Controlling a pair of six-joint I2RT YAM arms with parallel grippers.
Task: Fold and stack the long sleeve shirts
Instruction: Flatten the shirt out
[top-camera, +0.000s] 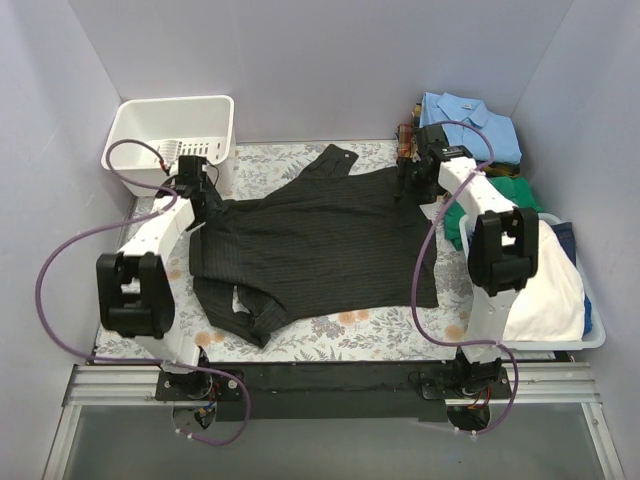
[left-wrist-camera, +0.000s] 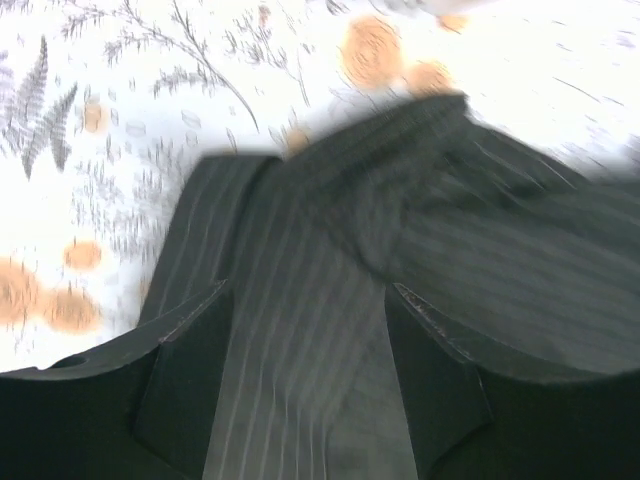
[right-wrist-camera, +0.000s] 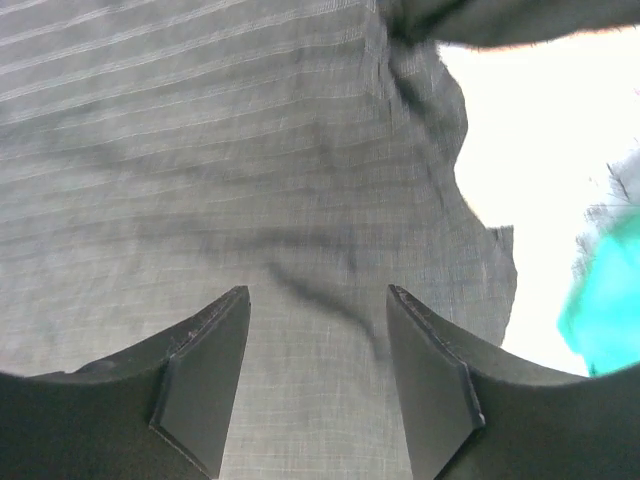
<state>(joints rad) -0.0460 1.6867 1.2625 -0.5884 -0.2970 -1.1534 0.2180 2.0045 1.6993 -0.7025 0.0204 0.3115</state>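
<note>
A black-charcoal pinstriped long sleeve shirt lies spread across the floral tablecloth, its collar toward the left and one sleeve folded over at the front left. My left gripper is over the shirt's left edge. In the left wrist view it is open, with a fold of the striped cloth running between the fingers. My right gripper is over the shirt's back right edge. In its wrist view it stands open just above the flat cloth, gripping nothing. A folded light blue shirt lies at the back right.
A white slotted basket stands at the back left. On the right, a bin holds white and dark blue clothes, and a green cloth shows beside the shirt's edge. Purple walls close in three sides.
</note>
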